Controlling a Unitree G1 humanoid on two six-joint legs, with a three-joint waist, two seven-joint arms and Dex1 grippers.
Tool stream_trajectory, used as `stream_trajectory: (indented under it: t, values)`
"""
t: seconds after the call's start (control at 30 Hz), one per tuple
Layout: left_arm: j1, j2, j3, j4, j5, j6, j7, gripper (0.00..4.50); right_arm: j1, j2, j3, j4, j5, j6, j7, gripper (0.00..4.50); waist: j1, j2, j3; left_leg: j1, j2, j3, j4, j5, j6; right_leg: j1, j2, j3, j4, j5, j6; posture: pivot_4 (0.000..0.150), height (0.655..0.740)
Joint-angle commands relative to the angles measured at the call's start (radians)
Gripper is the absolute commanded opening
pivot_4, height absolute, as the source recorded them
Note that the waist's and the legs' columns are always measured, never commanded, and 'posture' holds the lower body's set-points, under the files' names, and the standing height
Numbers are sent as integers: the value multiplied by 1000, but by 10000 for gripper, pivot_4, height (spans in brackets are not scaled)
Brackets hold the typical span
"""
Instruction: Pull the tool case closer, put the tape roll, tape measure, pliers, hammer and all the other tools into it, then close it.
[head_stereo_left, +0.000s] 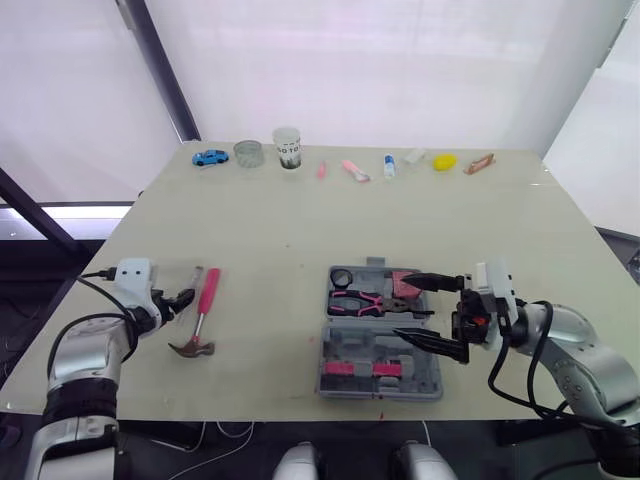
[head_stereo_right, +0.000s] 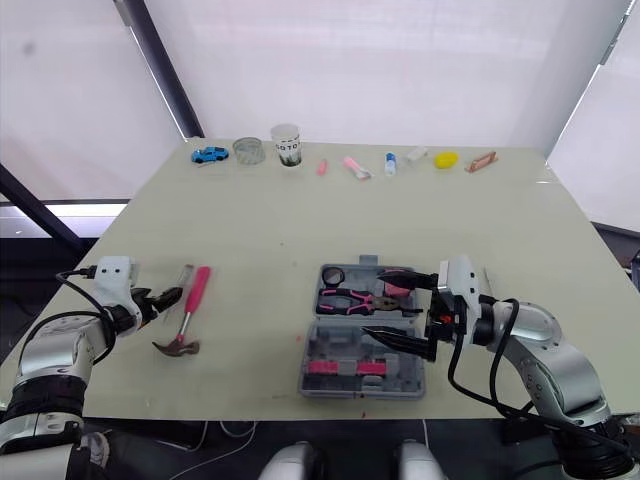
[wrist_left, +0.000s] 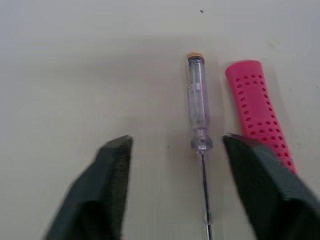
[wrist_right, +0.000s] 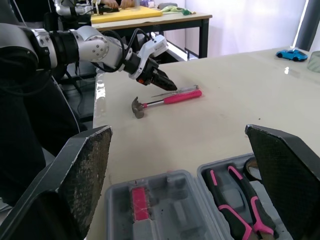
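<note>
The grey tool case (head_stereo_left: 346, 345) lies open near the table's front edge. In its far half lie the pink-handled pliers (head_stereo_left: 355, 302), a black tape roll (head_stereo_left: 341, 277) and a pink item (head_stereo_left: 405, 285) partly hidden by a finger. My right gripper (head_stereo_left: 397, 306) hovers over the case's right side, wide open and empty. At the left, the pink-handled hammer (head_stereo_left: 203, 310) and a clear-handled screwdriver (wrist_left: 197, 110) lie side by side on the table. My left gripper (wrist_left: 177, 143) is open, and the screwdriver lies between its fingers.
Small items line the table's far edge: a blue toy car (head_stereo_left: 210, 157), a glass cup (head_stereo_left: 249, 153), a paper cup (head_stereo_left: 287, 147), a small bottle (head_stereo_left: 389, 166), a yellow object (head_stereo_left: 445, 161) and a brown piece (head_stereo_left: 479, 163). Bare table lies between the hammer and the case.
</note>
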Motion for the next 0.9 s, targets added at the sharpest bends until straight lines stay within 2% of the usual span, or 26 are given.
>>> stream_trajectory:
  t: [0.03,0.4,0.43,0.5,0.53,0.6,0.63,0.7,0.8,0.9]
  values:
    - [-23,-3,-8,14,21,-20,-4,27280,-20,-8,-11,-40,19,5,-4,45000,0,0,0,0,0,0,0,0,0,0,0,0,0,0,0,1500,7400]
    - [-115,-40,-27,146,56,-23,-5,27280,-49,3,-3,-19,8,-5,-1,45000,3,-1,0,0,-1,0,0,0,0,0,0,-1,0,0,0,1500,7400]
    - [-119,-40,-28,157,61,-26,-6,21702,-49,3,-4,-20,8,-6,-1,45000,3,-1,0,0,-1,0,0,0,0,0,0,-1,0,0,0,1500,7400]
    - [-122,-43,-22,168,62,-32,-8,16855,-51,7,-7,-23,11,-9,-3,45000,2,-1,0,0,-1,0,0,0,0,0,0,-1,0,0,0,1500,7400]
    - [-122,-43,-19,171,62,-36,-7,10087,-51,8,-8,-24,11,-11,-4,45000,1,-1,0,0,-1,0,0,0,0,0,0,-1,1,0,0,1500,7400]
    - [-115,-42,-4,158,53,-40,-3,2260,-49,12,-11,-25,11,-20,-3,45000,2,-1,1,0,-1,0,0,0,0,0,0,-1,1,0,0,1500,7400]
    - [-112,-41,0,153,50,-42,-1,631,-48,14,-12,-25,11,-24,-2,45000,2,-1,0,0,-1,0,0,0,0,0,0,-1,1,0,0,1500,7400]
    - [-93,-33,18,113,38,-34,0,631,-46,18,-15,-25,10,-33,-2,45000,1,-1,0,0,-1,0,0,0,0,0,0,-1,1,0,0,1500,7400]
    - [-20,-17,78,-47,-9,2,-5,631,-36,19,-21,-30,14,-42,-4,45000,-5,-1,1,-1,0,-1,0,0,0,0,0,0,1,0,0,1500,7400]
    - [95,-33,133,-352,-99,137,-6,631,-15,14,-29,-21,8,-58,3,45000,-4,-3,2,-1,2,-2,0,0,0,0,0,-1,1,0,0,1500,7400]
